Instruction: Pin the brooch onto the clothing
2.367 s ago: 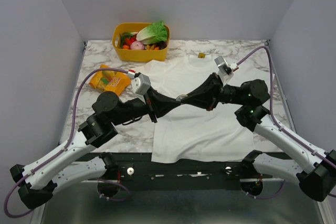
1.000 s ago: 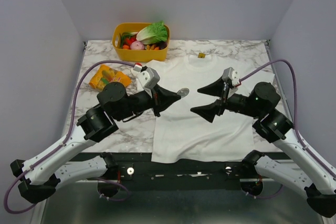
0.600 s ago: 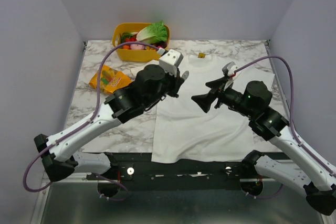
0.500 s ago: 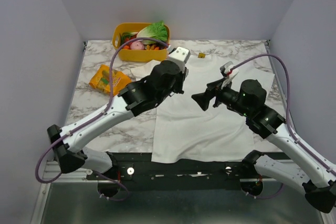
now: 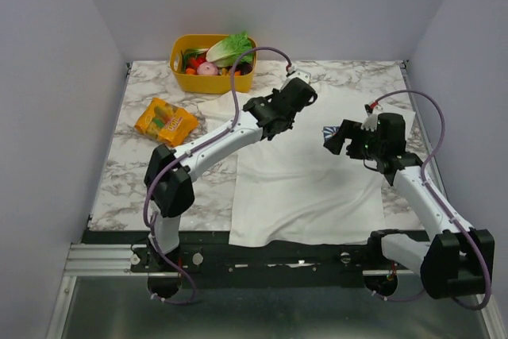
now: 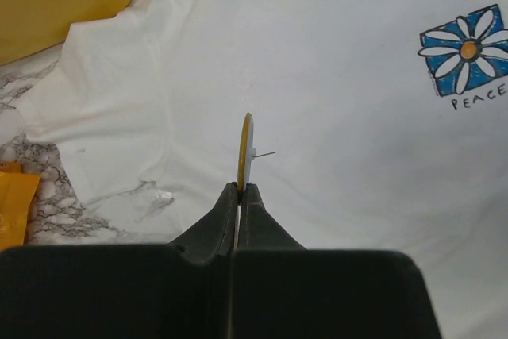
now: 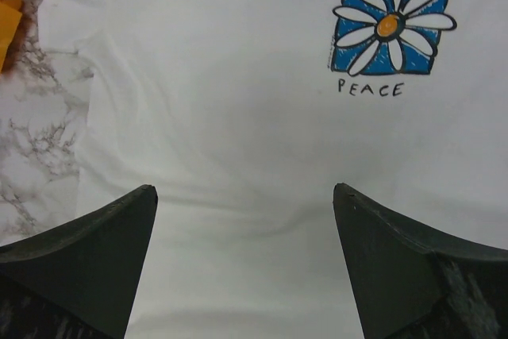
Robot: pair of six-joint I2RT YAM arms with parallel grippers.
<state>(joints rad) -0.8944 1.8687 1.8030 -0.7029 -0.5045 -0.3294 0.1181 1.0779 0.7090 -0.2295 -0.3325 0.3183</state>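
Brooch [image 6: 245, 148] first: a thin gold-yellow disc seen edge-on, standing upright with its lower rim pinched between the closed fingertips of the left gripper [image 6: 240, 190]. A fine pin juts sideways from its back. Only the left wrist view shows any of this; from the top camera the left arm's dark wrist covers the disc.

Behind the brooch lies the white T-shirt [image 6: 341, 164], spread flat with its collar toward the far side of the table. The disc hangs over the chest area, on the side of the sleeve nearer the basket and well apart from the blue daisy print [image 6: 468, 49]. The pin does not touch the cloth.

Both wrist cameras read the word PEACE under the print — the top view gives only a small blue patch [image 5: 329, 131] beside the right arm.

The right gripper [image 7: 244, 196] has its jaws spread wide, with nothing between them but bare shirt below the print. From above it sits over the shirt's right half, apart from the left gripper.

Past the shirt, the marble tabletop [image 5: 135, 172] carries an orange snack packet [image 5: 165, 121] near the left sleeve and a yellow basket [image 5: 184, 81] of vegetables, a leafy green head [image 5: 230, 48] on top, at the far edge. The left wrist view catches only a corner of the basket and a sliver of the packet.
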